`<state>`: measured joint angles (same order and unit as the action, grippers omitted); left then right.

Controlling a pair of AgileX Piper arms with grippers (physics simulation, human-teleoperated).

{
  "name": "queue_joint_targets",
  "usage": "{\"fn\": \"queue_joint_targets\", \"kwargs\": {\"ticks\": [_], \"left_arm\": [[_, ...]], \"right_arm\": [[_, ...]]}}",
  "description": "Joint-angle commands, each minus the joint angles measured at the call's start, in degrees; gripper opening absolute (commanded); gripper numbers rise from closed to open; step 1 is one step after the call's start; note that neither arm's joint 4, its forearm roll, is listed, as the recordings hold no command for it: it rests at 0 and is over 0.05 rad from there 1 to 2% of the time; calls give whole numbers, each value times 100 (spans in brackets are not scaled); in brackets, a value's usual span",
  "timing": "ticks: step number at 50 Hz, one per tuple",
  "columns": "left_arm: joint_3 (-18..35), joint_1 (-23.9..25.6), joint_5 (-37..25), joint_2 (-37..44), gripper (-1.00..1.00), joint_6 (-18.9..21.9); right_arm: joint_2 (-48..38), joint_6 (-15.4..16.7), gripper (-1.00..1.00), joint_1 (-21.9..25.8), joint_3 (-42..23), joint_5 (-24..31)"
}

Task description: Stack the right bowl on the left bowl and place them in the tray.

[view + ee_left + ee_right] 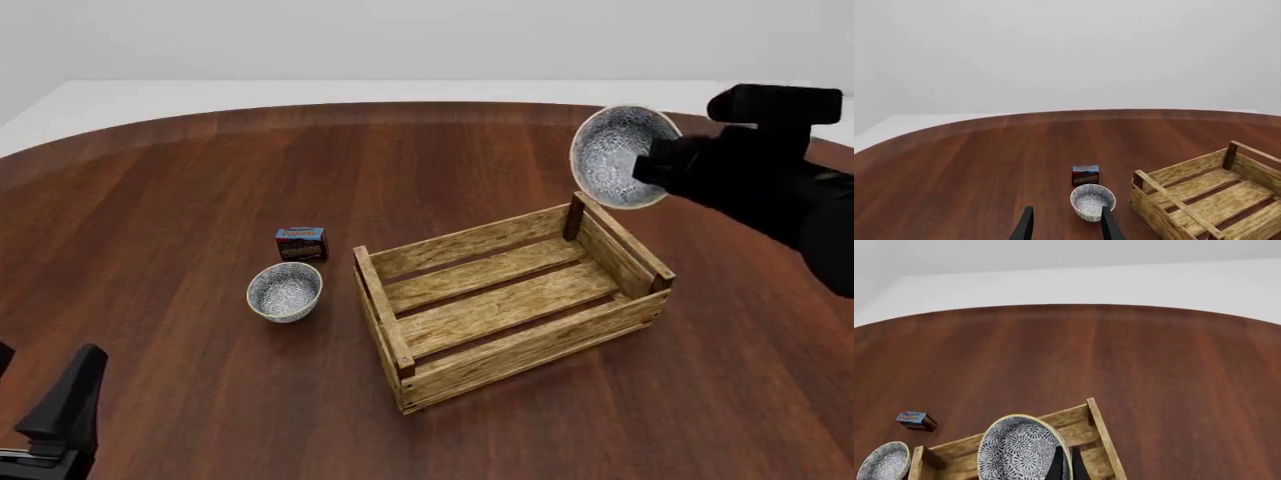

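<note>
The right bowl (pixel 614 158), patterned grey-white, hangs tilted on its side in the air above the tray's far right corner. My right gripper (pixel 651 166) is shut on its rim. The right wrist view shows that bowl (pixel 1019 452) pinched between the fingers (pixel 1056 466). The left bowl (pixel 284 291) stands upright on the table, left of the tray (pixel 534 352), a light-wood slatted crate. My left gripper (pixel 40 392) is open low at the near left, well short of the left bowl (pixel 1092 201); its fingers (pixel 1026 226) hold nothing.
A small blue-and-red box (pixel 302 243) stands just beyond the left bowl. The round dark-wood table (pixel 160 200) ends at a curved far edge. The tray (pixel 1175 198) lies right of the left bowl in the left wrist view.
</note>
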<state>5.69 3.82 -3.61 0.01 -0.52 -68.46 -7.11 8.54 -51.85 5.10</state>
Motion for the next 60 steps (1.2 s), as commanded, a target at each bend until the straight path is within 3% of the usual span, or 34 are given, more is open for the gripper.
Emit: {"fn": "queue_joint_targets", "kwargs": {"ticks": [1,18,30,33,37,44,60], "left_arm": [[89,58,-69,0,100,69],[242,317,-151,0,100,141],[281,532,-260,12,100,12],[437,698,-358,59,100,144],[491,839,43,495,100,422],[506,1141,720,1318,100,502],[1300,1975,1593,3021,100,912]], "right_arm": [[276,-239,-100,486,400,-382],[489,-504,-100,1049,782,-848],[521,-448,-100,1146,909,-1038],[556,-469,-100,1227,960,-1077],[645,-411,-100,1209,992,-1091],[535,-284,-100,1118,959,-1129],[301,-123,-100,1305,1067,-1344]]}}
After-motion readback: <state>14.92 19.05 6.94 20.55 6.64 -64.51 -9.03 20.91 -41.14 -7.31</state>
